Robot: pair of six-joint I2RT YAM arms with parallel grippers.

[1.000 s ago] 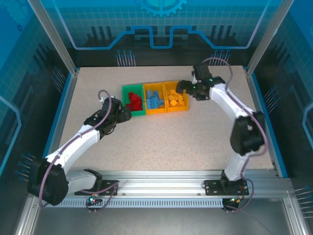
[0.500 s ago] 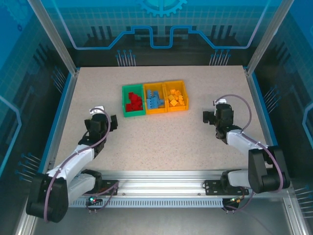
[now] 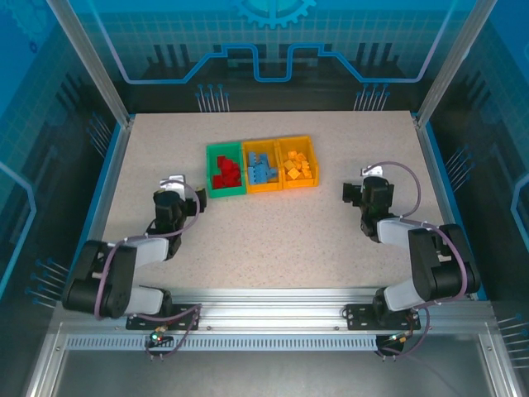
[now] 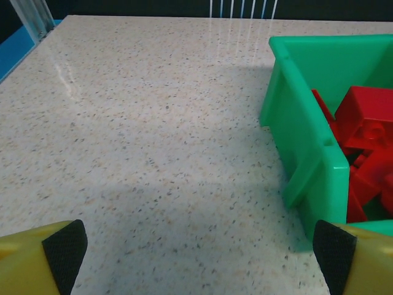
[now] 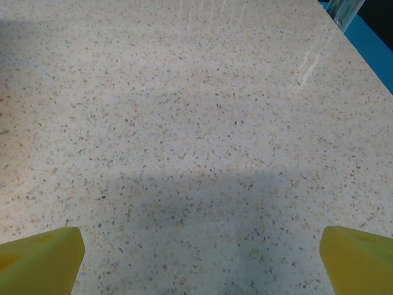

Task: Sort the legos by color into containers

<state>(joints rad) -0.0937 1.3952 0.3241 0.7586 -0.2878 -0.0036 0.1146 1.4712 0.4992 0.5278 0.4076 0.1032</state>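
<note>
Three containers stand joined in a row at the back middle. The green bin [image 3: 227, 193] holds red legos [image 3: 225, 172], the middle yellow-orange bin [image 3: 264, 189] holds blue legos [image 3: 262, 169], and the right yellow-orange bin [image 3: 300, 185] holds yellow-orange legos [image 3: 297, 168]. My left gripper [image 3: 192, 201] is open and empty, below and left of the green bin. In the left wrist view, the left gripper [image 4: 199, 252] faces bare table with the green bin [image 4: 307, 141] and red legos [image 4: 362, 123] at right. My right gripper [image 3: 354, 193] is open and empty, right of the bins; the right gripper [image 5: 199, 258] hangs over bare tabletop.
The speckled table [image 3: 273, 240] is bounded by blue side rails [image 3: 97, 207] and metal posts. Both arms are folded back near their bases at the front edge. A blue rail [image 5: 368, 43] shows at the right wrist view's top right.
Both arms have pulled back from the bins toward their bases: the left down-left from the green bin, the right down-right from the right bin. Both grippers stayed open.
</note>
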